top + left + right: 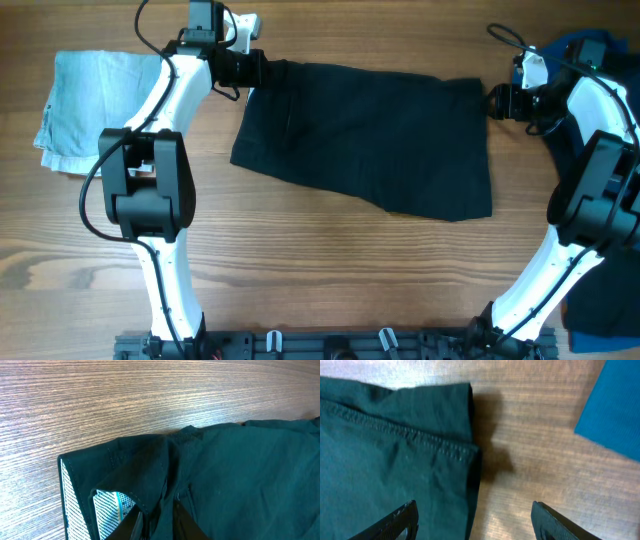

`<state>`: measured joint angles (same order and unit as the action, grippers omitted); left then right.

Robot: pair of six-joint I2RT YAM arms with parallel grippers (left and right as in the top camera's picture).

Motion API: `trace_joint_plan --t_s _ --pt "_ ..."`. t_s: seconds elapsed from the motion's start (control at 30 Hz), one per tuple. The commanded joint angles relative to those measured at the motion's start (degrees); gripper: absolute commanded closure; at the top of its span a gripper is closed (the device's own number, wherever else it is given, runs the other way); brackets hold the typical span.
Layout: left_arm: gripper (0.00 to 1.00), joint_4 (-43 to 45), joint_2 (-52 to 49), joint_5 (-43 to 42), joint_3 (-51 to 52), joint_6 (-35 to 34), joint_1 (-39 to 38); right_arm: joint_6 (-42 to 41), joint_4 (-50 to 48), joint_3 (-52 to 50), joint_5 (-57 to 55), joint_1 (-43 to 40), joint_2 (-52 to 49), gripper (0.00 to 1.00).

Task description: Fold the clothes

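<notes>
The left gripper [156,527] pinches a corner of the dark garment [370,130]; the right gripper [474,510] hangs spread over its far edge.

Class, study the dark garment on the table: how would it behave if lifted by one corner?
Probably floppy: the dark garment lies flat with soft wrinkles, and its corner buckles into folds. Likely light: thin fabric, mesh lining showing. Pushed, it would probably bunch rather than slide whole.

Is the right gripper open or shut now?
Open: the right gripper has its fingers wide apart above the dark garment, holding nothing.
</notes>
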<state>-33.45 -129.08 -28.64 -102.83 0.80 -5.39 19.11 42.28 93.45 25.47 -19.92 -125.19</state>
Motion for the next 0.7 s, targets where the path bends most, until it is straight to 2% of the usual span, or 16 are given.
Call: trace_joint_plan --t_s 0.0,0.13,0.3,0.67 --pt "0.81 0.15 1.57 -1.09 -0.15 0.28 -0.07 1.79 -2.05 -0.11 2.89 0.13 -2.16 0.29" --pt "0.81 0.15 1.57 -1.09 -0.15 0.28 -0.07 1.90 -4.48 -0.11 6.12 0.17 -3.74 0.31" --pt "0.80 0.17 1.57 -1.09 -0.15 0.28 -0.07 1.90 -6.25 -0.11 10.58 0.17 -3.80 0.39" --pt "0.79 0.22 1.57 -0.85 -0.15 0.28 -0.04 1.92 -6.47 -0.20 10.38 0.37 -4.57 0.47"
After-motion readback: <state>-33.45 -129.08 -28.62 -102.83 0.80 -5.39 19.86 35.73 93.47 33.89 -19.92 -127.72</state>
